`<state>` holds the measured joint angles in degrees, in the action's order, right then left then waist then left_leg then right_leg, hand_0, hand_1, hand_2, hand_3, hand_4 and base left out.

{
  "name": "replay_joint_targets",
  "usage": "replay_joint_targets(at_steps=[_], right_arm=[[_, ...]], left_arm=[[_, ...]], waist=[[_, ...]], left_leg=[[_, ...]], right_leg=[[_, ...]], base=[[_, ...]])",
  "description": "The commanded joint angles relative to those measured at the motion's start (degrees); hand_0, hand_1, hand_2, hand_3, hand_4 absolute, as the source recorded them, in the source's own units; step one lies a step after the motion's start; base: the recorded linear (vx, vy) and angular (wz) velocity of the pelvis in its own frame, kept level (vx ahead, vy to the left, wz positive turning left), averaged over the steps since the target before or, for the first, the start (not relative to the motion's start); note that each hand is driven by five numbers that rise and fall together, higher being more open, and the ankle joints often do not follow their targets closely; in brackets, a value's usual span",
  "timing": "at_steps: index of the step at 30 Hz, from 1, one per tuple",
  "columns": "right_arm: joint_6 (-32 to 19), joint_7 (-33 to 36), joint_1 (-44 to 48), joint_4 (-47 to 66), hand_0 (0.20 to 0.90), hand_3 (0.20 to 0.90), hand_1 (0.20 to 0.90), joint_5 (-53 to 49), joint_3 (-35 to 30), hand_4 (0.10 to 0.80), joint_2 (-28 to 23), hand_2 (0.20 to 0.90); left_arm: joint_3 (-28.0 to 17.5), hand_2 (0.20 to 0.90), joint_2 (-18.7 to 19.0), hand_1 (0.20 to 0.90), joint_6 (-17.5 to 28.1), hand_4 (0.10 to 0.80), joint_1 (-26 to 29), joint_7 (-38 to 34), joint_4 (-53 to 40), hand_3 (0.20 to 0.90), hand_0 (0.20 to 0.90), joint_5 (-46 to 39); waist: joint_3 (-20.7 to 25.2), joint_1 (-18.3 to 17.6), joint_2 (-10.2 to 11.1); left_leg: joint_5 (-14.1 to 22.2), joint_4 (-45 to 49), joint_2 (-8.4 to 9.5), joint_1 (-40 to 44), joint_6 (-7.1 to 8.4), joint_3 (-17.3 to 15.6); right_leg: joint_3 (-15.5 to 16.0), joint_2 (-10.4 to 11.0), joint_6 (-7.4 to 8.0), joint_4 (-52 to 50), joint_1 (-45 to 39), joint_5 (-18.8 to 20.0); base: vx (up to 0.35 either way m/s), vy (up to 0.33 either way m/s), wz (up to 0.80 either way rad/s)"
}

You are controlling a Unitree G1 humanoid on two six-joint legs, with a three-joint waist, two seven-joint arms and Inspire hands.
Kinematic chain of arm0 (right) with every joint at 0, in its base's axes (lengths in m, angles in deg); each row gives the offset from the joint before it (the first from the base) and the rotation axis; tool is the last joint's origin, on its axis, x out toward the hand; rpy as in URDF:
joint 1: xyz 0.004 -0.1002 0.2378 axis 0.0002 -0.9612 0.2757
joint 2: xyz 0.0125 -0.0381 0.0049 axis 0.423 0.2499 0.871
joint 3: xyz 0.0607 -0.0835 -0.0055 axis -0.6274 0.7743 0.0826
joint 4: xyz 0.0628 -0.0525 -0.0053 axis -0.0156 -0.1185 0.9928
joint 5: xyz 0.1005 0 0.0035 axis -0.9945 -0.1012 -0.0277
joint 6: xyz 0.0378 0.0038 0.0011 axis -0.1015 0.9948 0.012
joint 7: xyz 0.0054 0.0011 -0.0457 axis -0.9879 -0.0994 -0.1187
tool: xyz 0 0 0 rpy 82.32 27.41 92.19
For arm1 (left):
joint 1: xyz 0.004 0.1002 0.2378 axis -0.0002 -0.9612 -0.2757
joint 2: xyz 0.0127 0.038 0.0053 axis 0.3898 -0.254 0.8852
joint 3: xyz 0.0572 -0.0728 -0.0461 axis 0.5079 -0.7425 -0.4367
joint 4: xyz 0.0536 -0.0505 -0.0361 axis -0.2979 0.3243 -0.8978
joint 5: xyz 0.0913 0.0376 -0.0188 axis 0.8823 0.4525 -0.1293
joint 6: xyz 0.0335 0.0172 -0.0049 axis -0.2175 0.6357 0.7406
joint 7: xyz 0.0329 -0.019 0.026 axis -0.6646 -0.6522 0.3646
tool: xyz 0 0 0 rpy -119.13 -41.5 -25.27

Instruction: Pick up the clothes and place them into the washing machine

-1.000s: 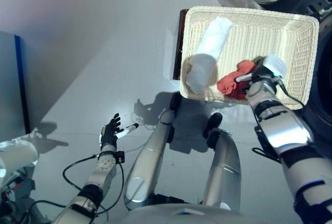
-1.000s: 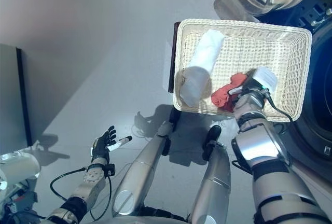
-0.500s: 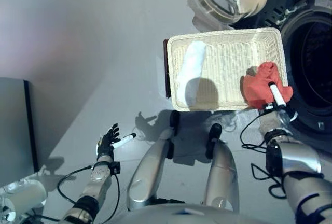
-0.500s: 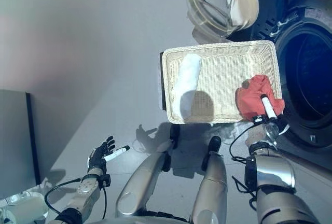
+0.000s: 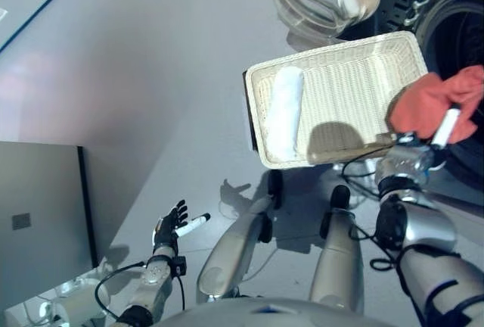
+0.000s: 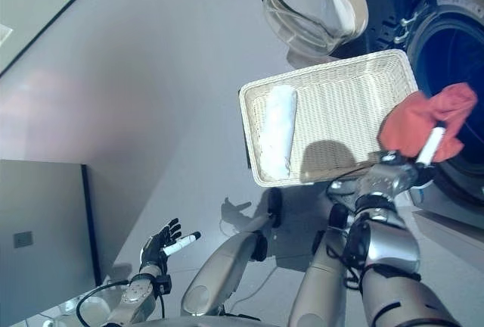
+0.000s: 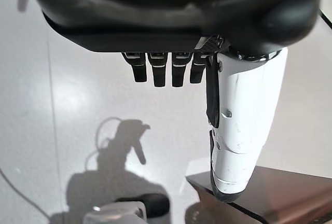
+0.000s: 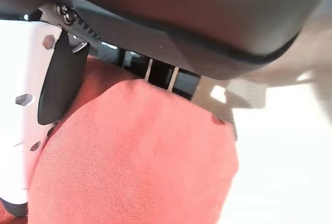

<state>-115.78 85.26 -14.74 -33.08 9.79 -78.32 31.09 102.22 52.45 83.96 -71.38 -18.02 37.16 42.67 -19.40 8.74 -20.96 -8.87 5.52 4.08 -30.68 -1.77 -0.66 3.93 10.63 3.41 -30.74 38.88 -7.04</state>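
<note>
Grey floor under wicker basket; right robot hand grips red cloth, left robot hand splayed.

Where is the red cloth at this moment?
The red cloth is held up in the right robot hand, on the right side of both eye views, past the right edge of the wicker basket and in front of the washing machine opening.

Two garments, one red cloth and one white roll; one wicker basket; one washing machine.

Red cloth, white rolled towel, cream woven basket, grey floor.
</note>
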Motion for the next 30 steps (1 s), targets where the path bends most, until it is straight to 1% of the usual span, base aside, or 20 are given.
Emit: replay_joint_targets(at_steps=[1, 2, 3, 4, 5, 7, 10, 12, 13, 15, 16, 19, 20, 21, 24, 25, 26, 27, 29, 30], right_arm=[[-4.9, 1.1, 6.3, 5.7, 0.200, 0.200, 0.200, 7.4, 4.5, 0.300, -9.1, 0.200], [-4.6, 2.3, 10.6, 6.1, 0.200, 0.200, 0.200, 9.0, 7.5, 0.300, -12.5, 0.200], [-4.6, 2.7, 12.0, 6.5, 0.200, 0.200, 0.200, 9.7, 8.6, 0.300, -13.7, 0.200], [-4.6, 2.9, 12.6, 6.3, 0.200, 0.200, 0.200, 9.8, 9.0, 0.300, -13.8, 0.200], [-5.5, 4.8, 14.9, 9.4, 0.200, 0.200, 0.200, 12.2, 10.7, 0.300, -14.8, 0.200], [-5.8, 7.2, 17.2, 12.4, 0.200, 0.200, 0.200, 15.4, 12.5, 0.300, -17.6, 0.200], [-5.4, 9.8, 21.2, 14.5, 0.200, 0.200, 0.200, 19.5, 16.7, 0.300, -22.8, 0.200], [-4.1, 12.3, 25.9, 14.3, 0.200, 0.200, 0.200, 23.4, 21.2, 0.300, -27.1, 0.200], [-3.8, 13.6, 27.2, 14.6, 0.200, 0.200, 0.200, 24.7, 22.8, 0.300, -28.1, 0.200], [-4.2, 14.7, 28.1, 14.7, 0.200, 0.200, 0.200, 25.5, 23.1, 0.300, -29.1, 0.200], [-4.5, 17.9, 29.2, 15.7, 0.200, 0.200, 0.200, 28.6, 23.7, 0.300, -30.3, 0.200], [-3.3, 21.5, 30.6, 14.4, 0.200, 0.200, 0.200, 32.2, 24.9, 0.300, -33.6, 0.200], [-3.0, 22.9, 31.7, 13.0, 0.439, 0.439, 0.439, 32.8, 25.8, 0.471, -34.5, 0.439], [-2.6, 23.4, 32.0, 12.0, 0.900, 0.900, 0.900, 33.0, 26.0, 0.800, -34.9, 0.900], [-1.7, 22.2, 30.4, 11.0, 0.900, 0.900, 0.900, 32.5, 25.4, 0.800, -34.3, 0.900], [-1.8, 22.2, 30.1, 11.1, 0.900, 0.900, 0.900, 32.5, 25.2, 0.800, -34.3, 0.900], [-1.9, 21.7, 29.0, 10.4, 0.900, 0.900, 0.900, 31.7, 24.2, 0.800, -33.2, 0.900], [-2.0, 21.7, 28.8, 10.5, 0.900, 0.900, 0.900, 31.7, 24.0, 0.800, -33.1, 0.900], [-1.6, 21.5, 27.5, 10.2, 0.900, 0.900, 0.900, 31.8, 23.2, 0.800, -31.3, 0.900], [-1.5, 21.2, 26.6, 11.0, 0.900, 0.900, 0.900, 32.2, 23.0, 0.800, -29.1, 0.900]], left_arm=[[-0.9, 0.900, 2.0, 0.900, 3.5, 0.800, 0.4, -2.0, 2.5, 0.900, 0.900, -0.7], [-0.8, 0.900, 2.5, 0.900, 3.7, 0.800, 0.4, -2.3, 2.1, 0.900, 0.900, -1.0], [-0.7, 0.900, 2.8, 0.900, 3.8, 0.800, 0.4, -2.3, 2.0, 0.900, 0.900, -1.2], [-0.8, 0.900, 2.6, 0.900, 3.8, 0.800, 0.5, -2.3, 2.0, 0.900, 0.900, -1.2], [-0.5, 0.900, 2.7, 0.900, 3.7, 0.800, 0.6, -2.7, 2.0, 0.900, 0.900, -0.9], [-0.8, 0.900, 3.1, 0.900, 4.0, 0.800, 0.7, -2.9, 1.6, 0.900, 0.900, -1.1], [-1.1, 0.900, 3.7, 0.900, 4.7, 0.800, -0.1, -2.6, -0.8, 0.900, 0.900, -1.8], [-1.2, 0.900, 4.6, 0.900, 5.0, 0.800, -0.6, -2.8, -1.5, 0.900, 0.900, -1.6], [-1.2, 0.900, 4.4, 0.900, 4.9, 0.800, -0.6, -2.9, -1.8, 0.900, 0.900, -1.5], [-1.1, 0.900, 4.5, 0.900, 5.0, 0.800, -0.7, -3.2, -2.3, 0.900, 0.900, -1.3], [-1.0, 0.900, 4.5, 0.900, 5.0, 0.800, -0.7, -3.7, -2.3, 0.900, 0.900, -0.5], [-0.6, 0.900, 4.6, 0.900, 5.4, 0.800, -0.8, -4.1, -3.0, 0.900, 0.900, 0.2], [-0.4, 0.900, 4.8, 0.900, 5.5, 0.800, -0.9, -4.3, -3.4, 0.900, 0.900, 0.4], [-0.2, 0.900, 4.5, 0.900, 5.5, 0.800, -0.9, -4.5, -3.3, 0.900, 0.900, 0.6], [-0.1, 0.900, 3.8, 0.900, 5.7, 0.800, -0.6, -4.8, -4.2, 0.900, 0.900, 0.0], [-0.1, 0.900, 3.9, 0.900, 5.7, 0.800, -0.6, -4.8, -4.2, 0.900, 0.900, 0.0], [0.2, 0.900, 3.2, 0.900, 5.8, 0.800, -0.3, -4.7, -4.2, 0.900, 0.900, -0.4], [0.2, 0.900, 3.3, 0.900, 5.8, 0.800, -0.3, -4.7, -4.2, 0.900, 0.900, -0.5], [0.2, 0.900, 2.9, 0.900, 5.9, 0.800, -0.4, -4.8, -4.2, 0.900, 0.900, -0.9], [0.3, 0.900, 2.5, 0.900, 5.7, 0.800, -0.2, -5.0, -3.9, 0.900, 0.900, -1.4]], waist=[[1.1, 0.3, 0.2], [1.0, 0.7, 0.1], [1.0, 0.7, 0.2], [0.8, 0.6, 0.1], [0.6, 0.5, 0.2], [0.5, 0.2, 0.4], [0.8, 0.1, 0.5], [1.1, 0.1, 0.6], [1.0, -0.1, 0.4], [1.0, -0.4, 0.3], [1.2, -0.6, -0.1], [1.9, -0.7, -0.5], [2.0, -0.6, -0.7], [2.0, -0.7, -0.9], [2.0, -1.1, -1.6], [2.0, -1.0, -1.6], [2.1, -1.2, -2.1], [2.1, -1.2, -2.0], [2.2, -1.2, -2.5], [2.2, -1.3, -2.8]], left_leg=[[4.3, 5.7, 1.46, -4.0, 3.01, 0.2], [4.4, 5.9, 1.56, -4.4, 2.94, -0.2], [4.4, 6.1, 1.49, -4.5, 2.95, -0.4], [4.4, 6.1, 1.49, -4.7, 2.94, -0.5], [4.3, 6.5, 1.28, -5.2, 3.04, -0.7], [4.2, 6.4, 1.08, -5.4, 3.25, -0.7], [3.8, 5.7, 0.95, -5.3, 3.69, -0.7], [3.5, 5.0, 0.82, -5.1, 4.03, -0.4], [3.3, 4.7, 0.83, -5.1, 4.14, -0.5], [3.3, 4.3, 0.85, -4.9, 4.25, -0.5], [3.2, 3.8, 1.01, -4.6, 4.28, -0.4], [2.9, 2.8, 1.14, -4.3, 4.41, -0.4], [2.7, 2.4, 1.19, -4.2, 4.41, -0.4], [2.6, 2.0, 1.24, -4.0, 4.42, -0.4], [2.3, 1.3, 1.30, -3.7, 4.40, -0.7], [2.3, 1.3, 1.28, -3.7, 4.40, -0.8], [2.5, 1.0, 1.42, -3.4, 4.30, -0.9], [2.5, 1.0, 1.41, -3.3, 4.30, -0.9], [2.7, 1.3, 1.52, -3.3, 4.20, -1.1], [2.8, 1.4, 1.46, -3.2, 4.08, -1.2]], right_leg=[[0.8, 0.3, 1.42, 11.5, -4.5, 4.9], [0.3, 0.3, 1.44, 10.8, -3.6, 4.7], [0.2, 0.3, 1.41, 10.5, -3.4, 4.7], [0.1, 0.3, 1.42, 10.4, -3.2, 4.7], [-0.2, 0.2, 1.27, 9.5, -2.5, 4.3], [-0.3, 0.1, 1.11, 8.7, -1.9, 3.7], [-0.3, 0.2, 0.93, 7.7, -1.3, 3.0], [-0.1, 0.3, 0.77, 7.0, -0.8, 2.6], [-0.2, 0.3, 0.71, 6.7, -0.5, 2.4], [-0.2, 0.2, 0.64, 6.5, -0.4, 2.2], [-0.3, 0.2, 0.55, 6.1, 0.0, 2.0], [-0.4, 0.4, 0.56, 5.8, 0.4, 1.5], [-0.5, 0.4, 0.58, 5.7, 0.7, 1.5], [-0.7, 0.5, 0.62, 6.0, 0.6, 1.6], [-0.9, 0.3, 0.64, 6.0, 0.9, 1.7], [-1.0, 0.3, 0.64, 6.0, 0.9, 1.7], [-1.1, 0.2, 0.67, 6.2, 0.9, 1.6], [-1.2, 0.1, 0.67, 6.2, 0.9, 1.6], [-1.5, 0.1, 0.66, 6.2, 1.0, 1.7], [-1.6, 0.0, 0.70, 6.3, 0.8, 1.8]], base=[[0.027, 0.026, -0.03], [0.021, 0.001, -0.04], [0.021, 0.001, -0.06], [0.023, -0.041, -0.07], [0.027, -0.049, -0.10], [0.040, -0.052, -0.09], [0.044, -0.039, 0.03], [0.039, -0.039, 0.05], [0.035, -0.031, 0.04], [0.023, -0.010, 0.00], [0.050, -0.008, 0.01], [0.055, 0.001, 0.00], [0.049, 0.003, 0.05], [0.033, 0.001, 0.05], [0.020, 0.003, -0.01], [0.042, 0.001, 0.00], [0.000, 0.000, 0.00], [0.034, -0.001, -0.06], [0.026, 0.010, -0.05], [0.000, 0.000, 0.00]])
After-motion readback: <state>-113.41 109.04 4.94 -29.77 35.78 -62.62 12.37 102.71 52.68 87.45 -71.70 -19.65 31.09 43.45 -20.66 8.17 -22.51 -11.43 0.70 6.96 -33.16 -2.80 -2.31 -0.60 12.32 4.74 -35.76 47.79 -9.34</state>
